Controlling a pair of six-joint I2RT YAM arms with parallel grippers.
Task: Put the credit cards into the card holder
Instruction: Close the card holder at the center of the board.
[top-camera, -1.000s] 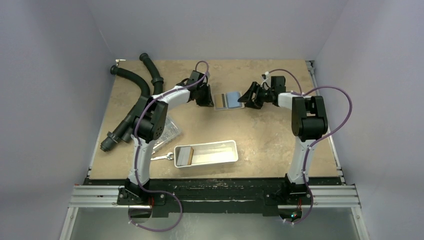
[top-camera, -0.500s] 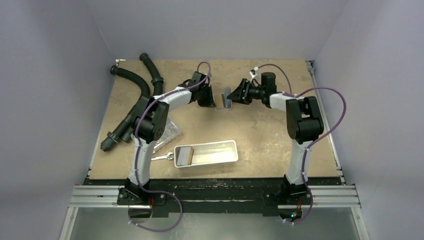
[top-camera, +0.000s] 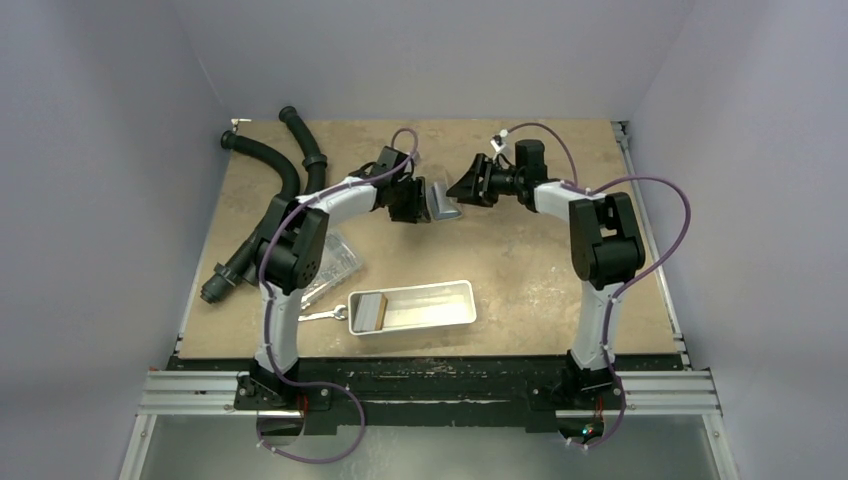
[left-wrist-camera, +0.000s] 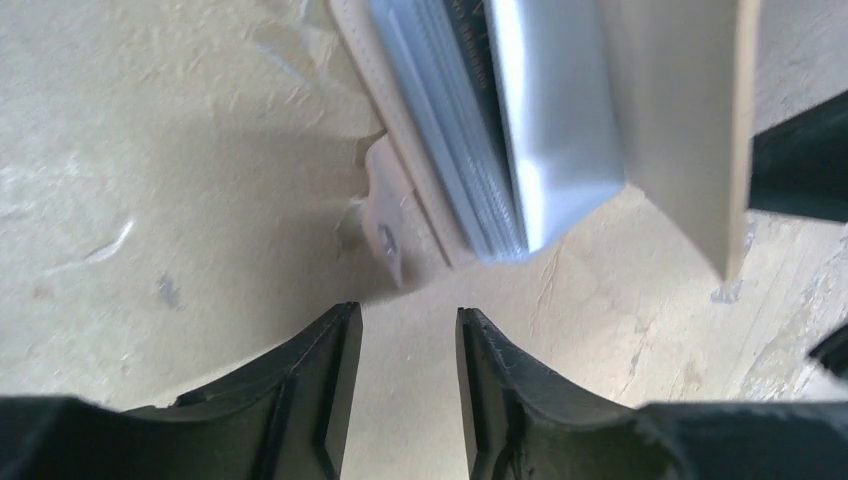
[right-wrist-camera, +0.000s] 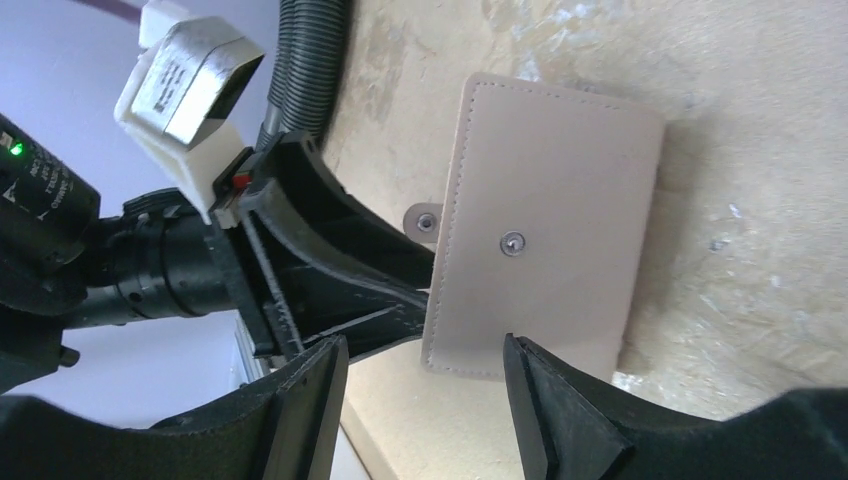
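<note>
Beige-tan on the outside and light blue within, the card holder (right-wrist-camera: 550, 220) stands half-folded on the far middle of the table (top-camera: 520, 260), caught between the two arms. The left gripper (left-wrist-camera: 405, 325) sits just short of it on its left. Its fingers are spread with nothing between them, and the holder's open, blue-lined edge is a little beyond the tips. The right gripper (right-wrist-camera: 422, 345) faces the holder's tan back panel from the other side with its fingers wide apart. The panel's near edge is right at the tips, but I cannot tell whether they touch. Well apart, near the arm bases, one of the credit cards (top-camera: 368, 310) lies in the left end of the white tray (top-camera: 455, 288).
</note>
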